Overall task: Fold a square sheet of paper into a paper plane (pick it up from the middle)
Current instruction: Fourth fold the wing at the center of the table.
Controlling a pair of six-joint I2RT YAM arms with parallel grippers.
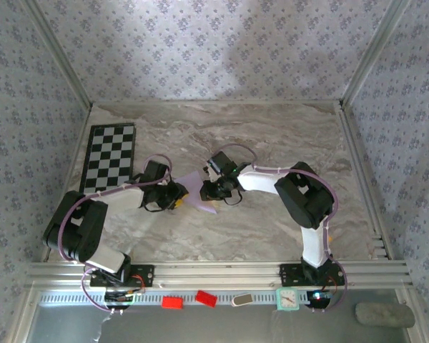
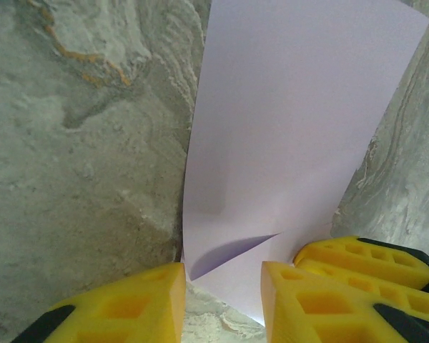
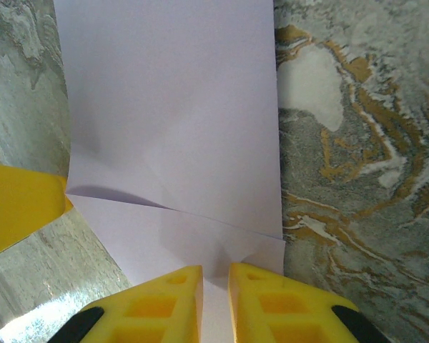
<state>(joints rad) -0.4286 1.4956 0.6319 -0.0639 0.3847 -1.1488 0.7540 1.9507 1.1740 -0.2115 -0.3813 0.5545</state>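
The square sheet of paper (image 1: 198, 193) is pale lilac and lies mid-table, folded over itself with a loose flap. My left gripper (image 1: 177, 195) comes in from the left. Its yellow jaws (image 2: 222, 289) stand apart around the sheet's near corner (image 2: 293, 143), where the flap lifts slightly. From the right, my right gripper (image 1: 214, 189) has the paper (image 3: 171, 121) between its partly open jaws (image 3: 215, 293), not yet gripping. The other arm's yellow fingertips show at the frame edges (image 2: 372, 261) (image 3: 18, 207). A paper plane shape is not in view.
A black-and-white checkerboard (image 1: 111, 157) lies at the back left. Below the aluminium front rail (image 1: 214, 273) sit two red blocks (image 1: 173, 302) (image 1: 206, 299), a small teal clock (image 1: 287, 299) and a grey lump (image 1: 382, 314). Patterned walls close in the marble table (image 1: 286, 143).
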